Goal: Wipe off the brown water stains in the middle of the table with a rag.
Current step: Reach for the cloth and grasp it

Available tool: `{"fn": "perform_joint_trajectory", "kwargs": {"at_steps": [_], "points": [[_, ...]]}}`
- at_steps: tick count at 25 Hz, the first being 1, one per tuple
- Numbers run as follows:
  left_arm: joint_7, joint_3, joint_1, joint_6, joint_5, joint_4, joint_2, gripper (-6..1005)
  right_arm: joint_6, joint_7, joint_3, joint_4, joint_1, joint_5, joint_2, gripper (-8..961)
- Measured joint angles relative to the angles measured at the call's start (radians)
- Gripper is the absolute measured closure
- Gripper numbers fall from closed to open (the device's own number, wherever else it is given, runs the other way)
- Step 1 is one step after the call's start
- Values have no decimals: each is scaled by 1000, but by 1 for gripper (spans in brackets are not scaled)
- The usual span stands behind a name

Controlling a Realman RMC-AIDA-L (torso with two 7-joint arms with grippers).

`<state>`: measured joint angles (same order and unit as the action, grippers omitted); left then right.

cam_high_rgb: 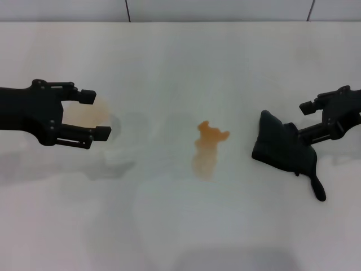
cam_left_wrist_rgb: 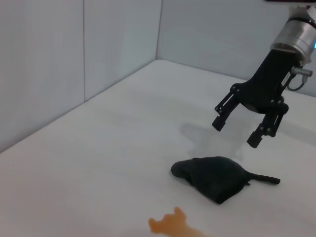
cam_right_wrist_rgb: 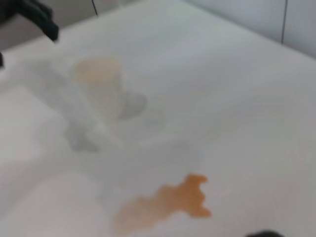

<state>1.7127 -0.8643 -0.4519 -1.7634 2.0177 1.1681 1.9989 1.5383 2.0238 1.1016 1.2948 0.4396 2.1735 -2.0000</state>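
On the table [cam_high_rgb: 180,226], right claw [cam_left_wrist_rgb: 238,131] gapes above rag [cam_left_wrist_rgb: 216,177]

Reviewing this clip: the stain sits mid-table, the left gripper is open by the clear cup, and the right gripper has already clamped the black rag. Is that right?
Not quite. The right gripper is open and hangs above the rag, not clamped on it; the left wrist view shows the gap. The rest holds: the stain sits mid-table, and the left gripper is open by the clear cup.
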Motion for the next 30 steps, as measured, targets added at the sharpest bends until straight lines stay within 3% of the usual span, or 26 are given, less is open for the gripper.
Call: {"fn": "perform_joint_trajectory", "kwargs": {"at_steps": [14,30], "points": [[-3,-15,-14,5,5,1,4,113,-54,15,22,-109,57,78,-9,128],[-12,-15,-18,10,12,1,10,113,-204,27,152,-181,78,86,-11,172]]}}
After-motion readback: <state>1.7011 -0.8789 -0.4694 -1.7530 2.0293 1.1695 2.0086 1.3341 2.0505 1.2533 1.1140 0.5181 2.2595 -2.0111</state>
